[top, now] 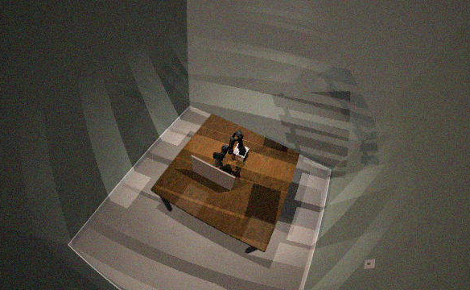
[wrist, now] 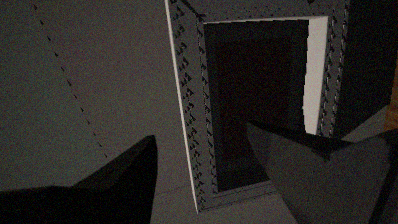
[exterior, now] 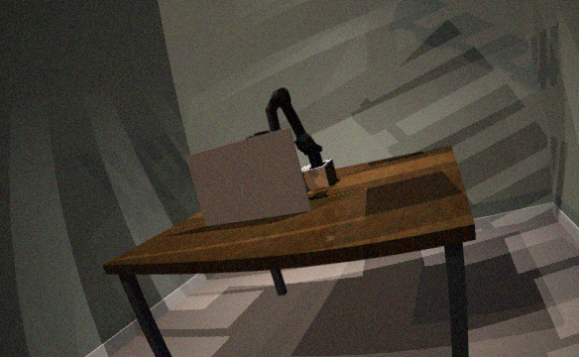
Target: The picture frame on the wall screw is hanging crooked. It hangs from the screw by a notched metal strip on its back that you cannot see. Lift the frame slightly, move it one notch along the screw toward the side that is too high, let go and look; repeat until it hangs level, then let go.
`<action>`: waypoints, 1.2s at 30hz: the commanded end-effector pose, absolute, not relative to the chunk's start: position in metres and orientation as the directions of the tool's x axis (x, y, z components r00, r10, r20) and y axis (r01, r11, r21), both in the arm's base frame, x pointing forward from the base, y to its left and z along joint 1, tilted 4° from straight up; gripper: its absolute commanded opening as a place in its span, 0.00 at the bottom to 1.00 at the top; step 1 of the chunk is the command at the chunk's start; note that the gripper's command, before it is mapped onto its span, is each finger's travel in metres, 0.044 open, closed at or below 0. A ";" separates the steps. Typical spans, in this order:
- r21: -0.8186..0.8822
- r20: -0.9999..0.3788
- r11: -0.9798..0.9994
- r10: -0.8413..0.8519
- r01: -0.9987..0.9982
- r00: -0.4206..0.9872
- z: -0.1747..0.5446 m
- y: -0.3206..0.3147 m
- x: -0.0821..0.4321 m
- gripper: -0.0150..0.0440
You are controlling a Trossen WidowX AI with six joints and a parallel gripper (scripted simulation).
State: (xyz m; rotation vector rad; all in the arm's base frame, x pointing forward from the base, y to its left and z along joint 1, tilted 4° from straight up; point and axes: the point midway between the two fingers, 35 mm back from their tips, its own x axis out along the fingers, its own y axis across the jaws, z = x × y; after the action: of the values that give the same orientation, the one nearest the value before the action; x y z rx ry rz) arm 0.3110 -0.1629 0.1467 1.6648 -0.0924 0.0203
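Observation:
In the wrist view the picture frame [wrist: 192, 75] has a grey patterned rim around a dark middle, with a bright strip inside its right side. It hangs in front of the grey panel [wrist: 125, 100] [top: 212, 173] [exterior: 250, 178]. Its left edge is not parallel to the panel's dotted edge; whether it is level I cannot tell. The gripper [wrist: 201, 131] [top: 218, 162] is open. Its fingertips appear on either side of the frame's left bar, with gaps; their distance from it is unclear. The right finger covers the lower right corner. Screw and notched strip are hidden. The panel hides the frame in the top and exterior views.
The panel stands upright on the wooden table [top: 219, 217] [exterior: 319, 228]. The arm rises from a white-topped box [top: 237, 152] [exterior: 316, 178] and bends over toward the panel's far face. Striped shadows cross the room walls and table.

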 end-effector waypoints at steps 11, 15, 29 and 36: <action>0.993 0.073 -0.087 -0.051 -0.077 0.996 0.150 -0.166 0.331 0.69; 0.993 0.074 -0.087 -0.051 -0.078 0.996 0.150 -0.166 0.338 0.69; 0.993 0.075 -0.087 -0.051 -0.079 0.996 0.151 -0.166 0.350 0.69; 0.993 0.075 -0.087 -0.051 -0.079 0.996 0.151 -0.166 0.350 0.69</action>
State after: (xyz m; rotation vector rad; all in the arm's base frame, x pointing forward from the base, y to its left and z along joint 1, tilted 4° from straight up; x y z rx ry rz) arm 0.3495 -0.1648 0.1514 1.6618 -0.0964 0.0266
